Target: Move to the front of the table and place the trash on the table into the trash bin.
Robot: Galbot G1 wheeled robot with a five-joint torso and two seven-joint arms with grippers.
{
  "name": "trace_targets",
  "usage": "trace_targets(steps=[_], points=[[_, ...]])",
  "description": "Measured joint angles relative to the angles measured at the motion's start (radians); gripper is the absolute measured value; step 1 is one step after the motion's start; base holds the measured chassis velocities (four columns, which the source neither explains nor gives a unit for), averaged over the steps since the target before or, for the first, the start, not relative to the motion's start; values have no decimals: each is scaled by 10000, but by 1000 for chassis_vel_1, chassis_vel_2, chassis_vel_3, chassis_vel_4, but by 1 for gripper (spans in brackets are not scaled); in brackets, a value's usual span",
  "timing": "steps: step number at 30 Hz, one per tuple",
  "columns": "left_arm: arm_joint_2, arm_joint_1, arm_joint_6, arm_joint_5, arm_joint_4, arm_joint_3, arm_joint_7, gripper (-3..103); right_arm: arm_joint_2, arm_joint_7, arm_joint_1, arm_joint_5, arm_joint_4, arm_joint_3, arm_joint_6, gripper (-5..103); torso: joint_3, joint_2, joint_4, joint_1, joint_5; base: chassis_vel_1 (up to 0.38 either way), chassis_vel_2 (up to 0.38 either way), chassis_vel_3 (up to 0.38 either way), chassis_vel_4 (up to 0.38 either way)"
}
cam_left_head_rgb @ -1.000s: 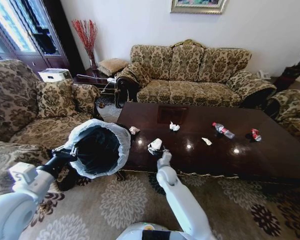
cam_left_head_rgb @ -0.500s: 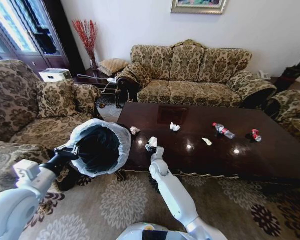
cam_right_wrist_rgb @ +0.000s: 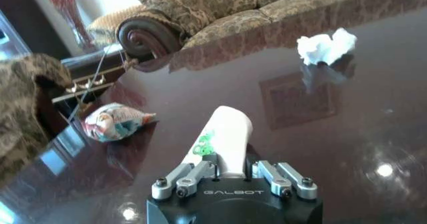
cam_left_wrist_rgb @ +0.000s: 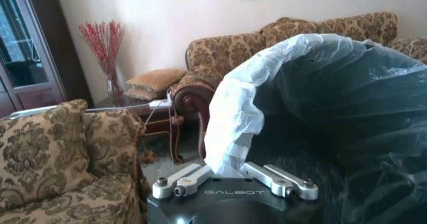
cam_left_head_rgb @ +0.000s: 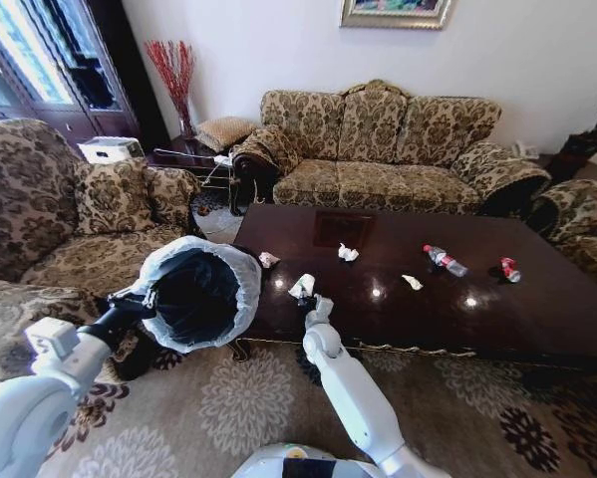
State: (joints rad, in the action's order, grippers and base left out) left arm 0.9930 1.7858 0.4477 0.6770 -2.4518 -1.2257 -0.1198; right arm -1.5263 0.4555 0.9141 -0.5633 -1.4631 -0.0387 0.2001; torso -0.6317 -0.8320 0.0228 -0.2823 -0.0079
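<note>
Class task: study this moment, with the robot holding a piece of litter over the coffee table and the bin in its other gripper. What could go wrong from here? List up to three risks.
1. The right gripper pinches only one end of the white paper cup; it may slip out on the way over.
2. The left gripper grips the trash bin by its rim, over the thin bag liner, which could tear or slide.
3. The bin's mouth is tilted sideways, so a drop may miss.
</note>
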Motion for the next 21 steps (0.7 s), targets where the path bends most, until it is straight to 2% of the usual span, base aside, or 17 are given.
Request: trace_targets(steps=[3,5,6,8,9,11,13,14,15,17,18,19,20,21], points=[[-164,51,135,128,-3,-98,117,0,61,-63,76,-306,-177,-93,-79,18,-1,0,-2,0,-1,0,0,0,0],[-857,197,733,714,41,-543,532,0,310,-386,299,-809,-832,-419,-284,12,-3,1,-2,0,0,0,0,0,0],[-857,197,733,714,41,-543,532,0,310,-386,299,-809,-832,-419,-284,12,-3,1,-2,0,0,0,0,0,0],[-1577,383,1266,1612,193,-1021,1004,0,591,-1041,548,-1075,-1637,-757,-535,5,-3,1,-1,-2,0,0,0,0,0],[-1577,383,1266,1612,193,-1021,1004,0,591,-1041,548,-1075,-1637,-757,-535,5,-3,1,-1,-2,0,0,0,0,0],[-2911,672,1904,3264,698,-1745,1772,0,1214,-2443,1040,-1226,-3282,-1235,-1058,3,-2,1,-2,-1,1,0,0,0,0],[-3820,739,2230,4407,1077,-2088,2169,0,1764,-3413,1357,-1362,-4590,-1474,-1342,3,-2,1,-1,-1,1,0,0,0,0],[-3820,739,2230,4407,1077,-2088,2169,0,1764,-3413,1357,-1362,-4590,-1474,-1342,3,-2,1,-1,-1,1,0,0,0,0],[-4484,679,2472,5309,1337,-2193,2519,0,2216,-4201,1574,-1618,-5547,-1620,-1508,3,-1,0,-3,-1,-1,0,0,0,0],[-5092,506,2721,6125,1563,-2184,2880,0,2583,-4881,1709,-1855,-6271,-1696,-1686,3,-1,0,-6,-1,1,0,0,0,0],[-5679,228,2864,6829,1752,-1913,3309,0,2877,-5517,1769,-2133,-6896,-1700,-1843,3,-1,0,-5,-1,4,0,0,0,0],[-5679,228,2864,6829,1752,-1913,3309,0,2877,-5517,1769,-2133,-6896,-1700,-1843,3,-1,0,-5,-1,4,0,0,0,0],[-6154,-46,2868,7275,1870,-1497,3612,0,3077,-6047,1812,-2431,-7424,-1690,-1925,3,-1,1,0,-1,3,0,0,0,0],[-6424,-182,2868,7470,1937,-1241,3752,0,3150,-6231,1834,-2543,-7634,-1687,-1936,3,-2,1,-1,-1,3,0,0,0,0]])
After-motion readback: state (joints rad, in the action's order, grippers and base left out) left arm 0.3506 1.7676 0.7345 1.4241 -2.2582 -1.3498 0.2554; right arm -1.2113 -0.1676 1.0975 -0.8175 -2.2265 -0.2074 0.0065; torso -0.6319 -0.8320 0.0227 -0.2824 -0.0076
